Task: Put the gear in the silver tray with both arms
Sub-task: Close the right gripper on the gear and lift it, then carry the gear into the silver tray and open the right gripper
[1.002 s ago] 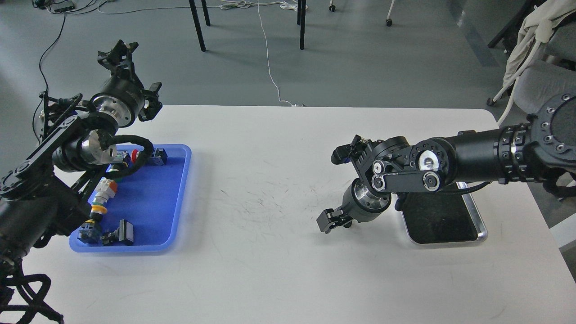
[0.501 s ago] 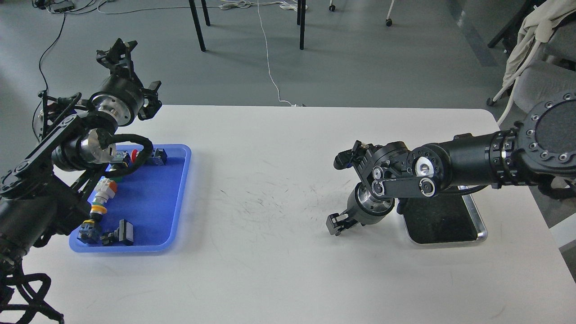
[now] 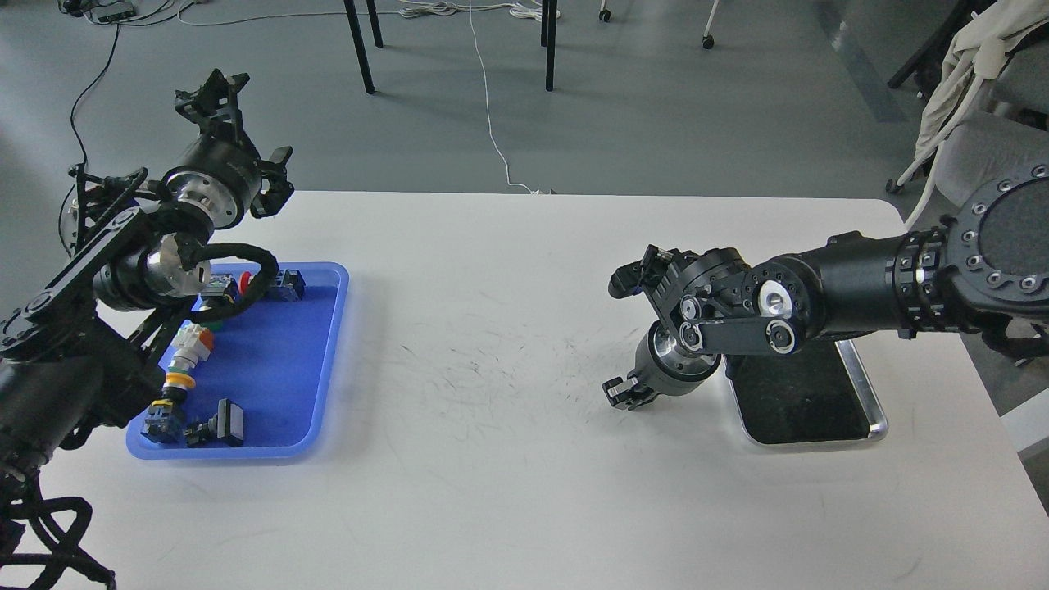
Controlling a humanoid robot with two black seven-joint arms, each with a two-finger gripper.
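Observation:
The silver tray (image 3: 874, 403) lies at the right of the white table; its dark bottom shows nothing in it, and my right arm hides its far end. My right gripper (image 3: 626, 392) points down at the table just left of the tray; it is small and dark, so I cannot tell its fingers apart. My left gripper (image 3: 211, 88) is raised beyond the table's far left edge, above the blue tray (image 3: 324, 360), with its claws spread and empty. I cannot pick out a gear among the parts in the blue tray.
The blue tray holds several small parts: a white and orange push button (image 3: 185, 352), black switch blocks (image 3: 221, 424) and a red button (image 3: 246, 283). Chair legs and a white cable stand on the floor beyond the table. A chair with cloth is at the far right.
My right gripper has moved right, closer to the silver tray's left edge, and its wrist has turned. My left arm has barely moved.

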